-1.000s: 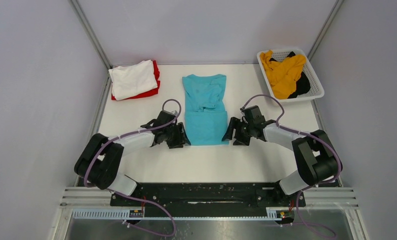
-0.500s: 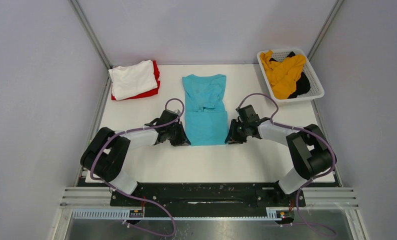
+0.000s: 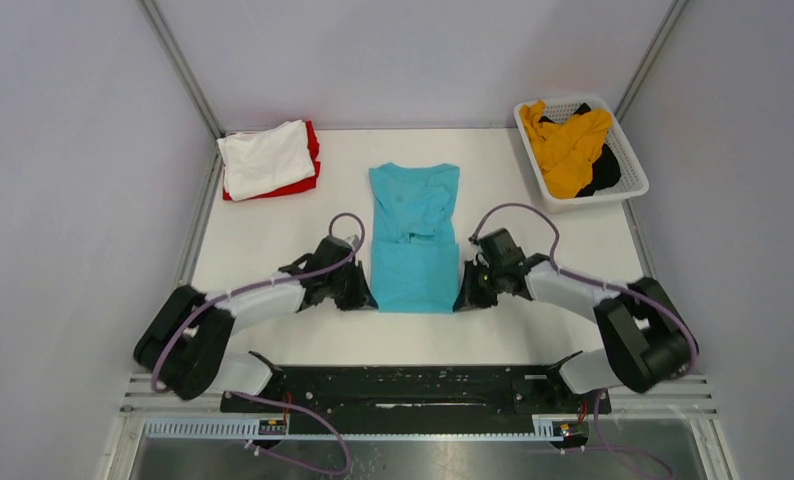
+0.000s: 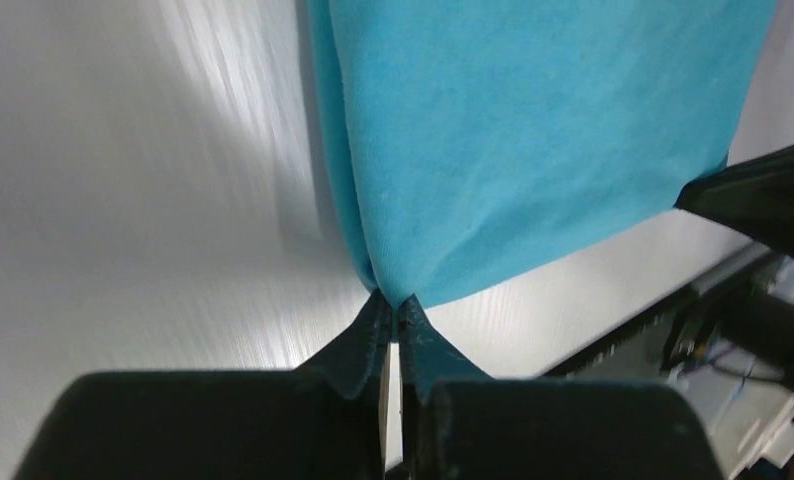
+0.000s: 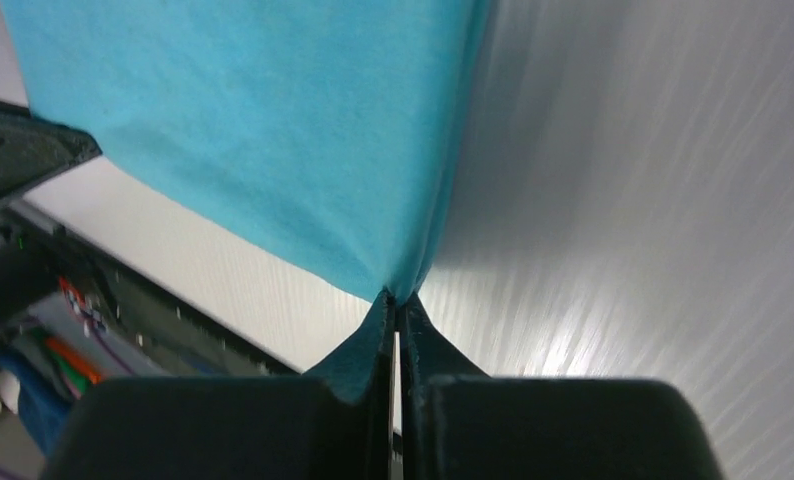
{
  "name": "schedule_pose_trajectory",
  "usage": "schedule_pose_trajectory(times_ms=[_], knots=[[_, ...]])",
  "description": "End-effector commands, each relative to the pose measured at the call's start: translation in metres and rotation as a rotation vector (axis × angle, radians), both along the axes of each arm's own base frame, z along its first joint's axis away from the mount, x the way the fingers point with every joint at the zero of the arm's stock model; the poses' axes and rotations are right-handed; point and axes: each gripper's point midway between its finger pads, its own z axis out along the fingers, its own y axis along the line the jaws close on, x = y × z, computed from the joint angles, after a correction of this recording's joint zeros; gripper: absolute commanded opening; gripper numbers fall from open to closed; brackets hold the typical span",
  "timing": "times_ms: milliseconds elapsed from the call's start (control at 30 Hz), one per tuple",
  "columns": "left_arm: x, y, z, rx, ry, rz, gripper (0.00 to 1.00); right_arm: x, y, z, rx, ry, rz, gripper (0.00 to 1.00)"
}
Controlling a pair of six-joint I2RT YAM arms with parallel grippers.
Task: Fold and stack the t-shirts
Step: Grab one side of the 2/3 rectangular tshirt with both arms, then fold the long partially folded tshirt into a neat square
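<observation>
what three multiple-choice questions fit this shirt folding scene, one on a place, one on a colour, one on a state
1. Where on the table does the white plastic mesh basket stand?
A. far left corner
B. far right corner
C. between the arms

2. What colour is the t-shirt under the folded white t-shirt?
A. black
B. mustard yellow
C. red

3. How do the left gripper and the right gripper stand at the teal t-shirt?
A. each shut on a near corner
B. both open above it
C. left shut, right open

Answers:
1 B: the top view shows the basket at the far right.
2 C: the red t-shirt shows along the white one's edges.
3 A: each wrist view shows closed fingers pinching teal cloth.
</observation>
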Motion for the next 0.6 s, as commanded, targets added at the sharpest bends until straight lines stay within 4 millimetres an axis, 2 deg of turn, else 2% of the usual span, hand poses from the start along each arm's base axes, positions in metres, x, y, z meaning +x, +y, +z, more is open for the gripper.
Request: schedule_pose_trajectory(times_ms=[0, 67, 167, 267, 367, 433, 567], knots=[[-0.044, 0.005, 0.015, -0.001, 0.006, -0.056, 0.0, -0.07, -0.002, 0.019, 0.069, 0.096, 0.139, 0.0], [-0.066, 0.007, 0.026, -0.006, -0.01, -0.105, 0.0, -0.095, -0.004, 0.031, 0.074, 0.087, 0.221, 0.0], [-0.093, 0.007, 0.053, -0.057, -0.054, -0.183, 0.0, -0.128, -0.002, 0.066, 0.155, 0.027, 0.36, 0.0], [-0.107, -0.001, 0.092, -0.178, -0.127, -0.235, 0.0, -0.14, 0.004, 0.1, 0.281, -0.028, 0.397, 0.0], [-0.109, -0.009, 0.131, -0.304, -0.235, -0.271, 0.0, -0.139, 0.007, 0.128, 0.342, -0.117, 0.419, 0.0], [-0.105, -0.014, 0.152, -0.351, -0.307, -0.286, 0.0, -0.132, 0.009, 0.139, 0.349, -0.172, 0.409, 0.0], [-0.081, -0.016, 0.184, -0.355, -0.465, -0.247, 0.0, -0.108, 0.009, 0.154, 0.318, -0.269, 0.373, 0.0]])
